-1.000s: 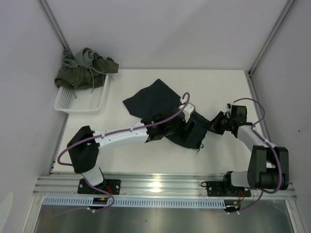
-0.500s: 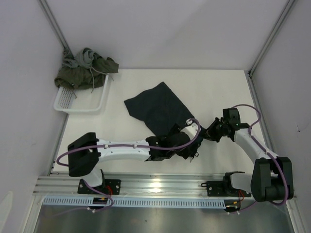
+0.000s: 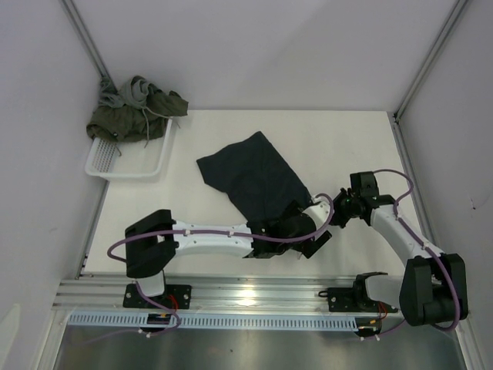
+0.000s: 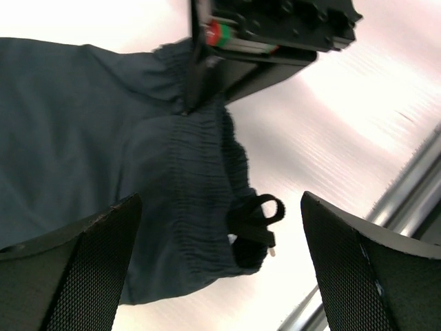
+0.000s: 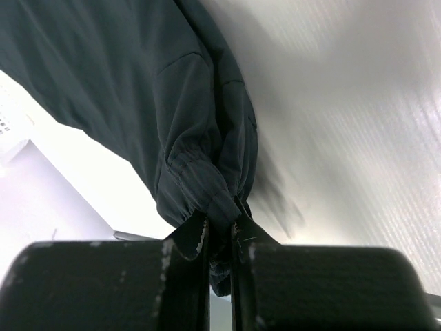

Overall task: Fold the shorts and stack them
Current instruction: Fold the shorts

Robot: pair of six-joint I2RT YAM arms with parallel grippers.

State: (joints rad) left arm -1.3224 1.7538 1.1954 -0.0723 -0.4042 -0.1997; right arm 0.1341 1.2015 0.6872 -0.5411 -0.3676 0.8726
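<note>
From my screen, the white surface (image 3: 347,146) fills most of the overhead view, and the navy shorts (image 3: 250,173) lie spread across its middle, running slantwise from the far left toward the near right. At the far left corner sits the white basket (image 3: 127,166), with the olive shorts (image 3: 131,119) heaped over its back rim and the grey shorts (image 3: 132,91) bunched on top of them (both are crumpled, not folded). The two arms meet at the near right end of the navy shorts. My right pincer (image 5: 220,231) is pressed together on the gathered elastic waistband, pinching a fold of it just above the surface. My left pincer (image 4: 219,200) is spread wide and holds nothing; it hangs over the same waistband, one finger on each side of the cloth. Between those fingers the black drawstring (image 4: 258,221) loops out from the waistband edge onto the bare surface.
</note>
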